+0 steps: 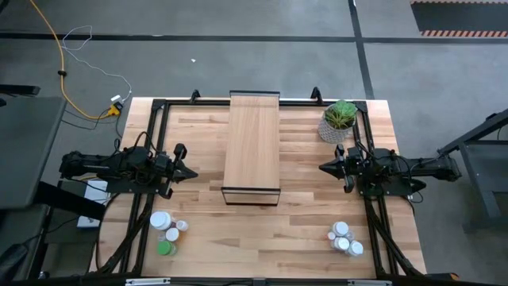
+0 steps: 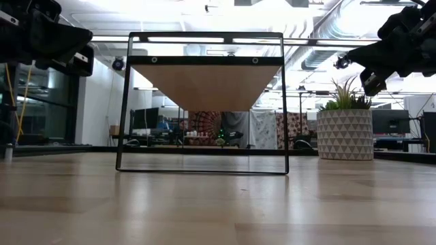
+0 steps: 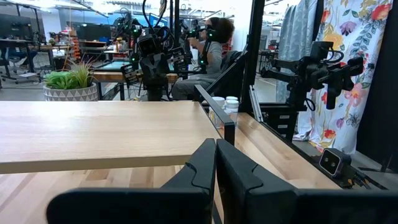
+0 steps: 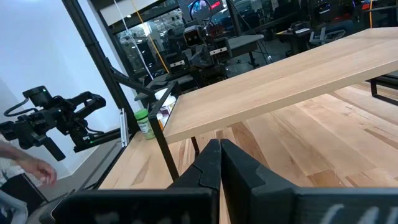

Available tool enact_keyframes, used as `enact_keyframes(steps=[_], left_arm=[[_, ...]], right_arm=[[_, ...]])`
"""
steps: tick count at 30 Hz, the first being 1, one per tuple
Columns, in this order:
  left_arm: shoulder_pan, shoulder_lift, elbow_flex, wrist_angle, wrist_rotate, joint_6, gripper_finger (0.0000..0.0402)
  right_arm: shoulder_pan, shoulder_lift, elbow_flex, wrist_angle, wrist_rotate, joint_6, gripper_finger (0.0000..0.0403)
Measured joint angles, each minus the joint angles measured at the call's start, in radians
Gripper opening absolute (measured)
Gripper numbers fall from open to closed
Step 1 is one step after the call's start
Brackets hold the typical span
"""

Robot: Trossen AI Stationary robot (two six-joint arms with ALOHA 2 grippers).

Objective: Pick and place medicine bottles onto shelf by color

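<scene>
The pale-wood shelf point(image 1: 252, 147) on a thin black frame stands in the table's middle, reaching to the far edge; its top is bare. Several bottles, white ones and a green one point(image 1: 164, 248), stand at the near left point(image 1: 167, 232). Several white-capped bottles point(image 1: 345, 238) stand at the near right. My left gripper point(image 1: 193, 171) hovers left of the shelf, shut and empty. My right gripper point(image 1: 324, 168) hovers right of the shelf, shut and empty. In the left wrist view the right group of bottles point(image 3: 225, 103) shows beyond the shelf; in the right wrist view the green bottle point(image 4: 145, 124) shows.
A potted green plant point(image 1: 340, 121) in a white patterned pot stands at the far right of the table, close behind my right arm. Bare tabletop lies in front of the shelf between the two bottle groups. A person's hand point(image 4: 37, 169) shows beyond the table.
</scene>
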Motion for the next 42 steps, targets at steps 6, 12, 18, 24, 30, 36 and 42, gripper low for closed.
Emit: enact_keyframes(steps=[6,12,18,24,30,36,42], left_arm=[[0.0,0.0,0.0,0.0,0.0,0.0,0.0003],[0.0,0.0,0.0,0.0,0.0,0.0,0.0003],[0.0,0.0,0.0,0.0,0.0,0.0,0.0003],[0.0,0.0,0.0,0.0,0.0,0.0,0.0003],[0.0,0.0,0.0,-0.003,-0.1,0.0,0.0003],[0.0,0.0,0.0,-0.005,-0.237,0.0,0.0003],[0.0,0.0,0.0,0.111,-0.237,-0.21,0.0003]], right_arm=[[0.0,0.0,0.0,0.0,0.0,0.0,0.0],[0.0,0.0,0.0,0.0,0.0,0.0,0.0],[0.0,0.0,0.0,0.0,0.0,0.0,0.0],[0.0,0.0,0.0,0.0,0.0,0.0,0.0],[0.0,0.0,0.0,0.0,0.0,0.0,0.0],[0.0,0.0,0.0,0.0,0.0,0.0,0.0],[0.0,0.0,0.0,0.0,0.0,0.0,0.0]])
